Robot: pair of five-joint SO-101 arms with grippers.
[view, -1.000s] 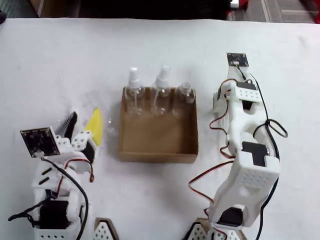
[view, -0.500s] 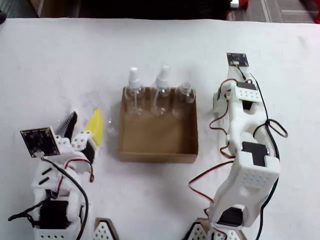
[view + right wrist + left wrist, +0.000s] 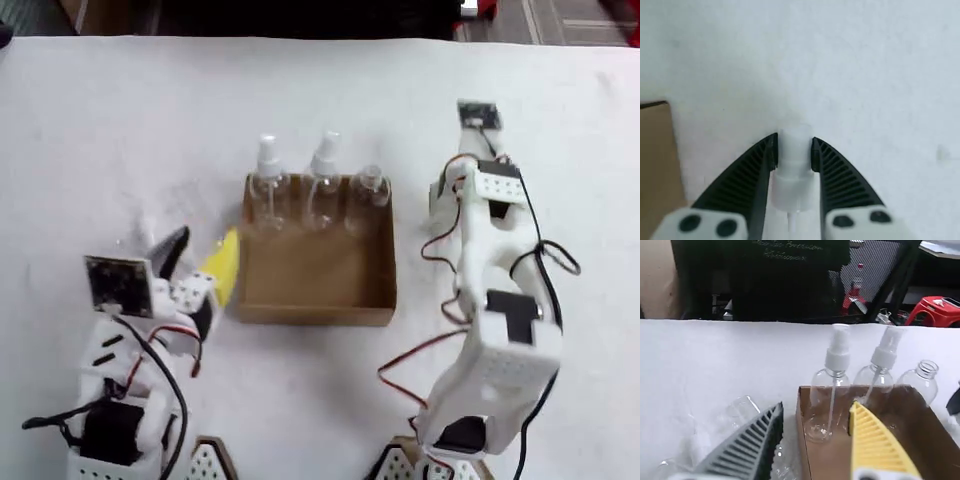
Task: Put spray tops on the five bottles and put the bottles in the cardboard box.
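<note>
Right wrist view: right hand point(image 3: 794, 141) clenched on a spray top point(image 3: 793, 172), held upright over the bench point(image 3: 865, 60). Best carried level to the uncapped bottle point(image 3: 368, 192) in the cardboard box point(image 3: 315, 280) at that hand's left, tube dropped straight into the neck. Left hand point(image 3: 816, 409) spread and empty at the box edge.

Left arm point(image 3: 110, 350) and right arm point(image 3: 500, 370) — white shells, black servos, red-black cables; left gripper point(image 3: 816, 407) jaws yellow and grey, right gripper point(image 3: 794, 140) black.
</note>
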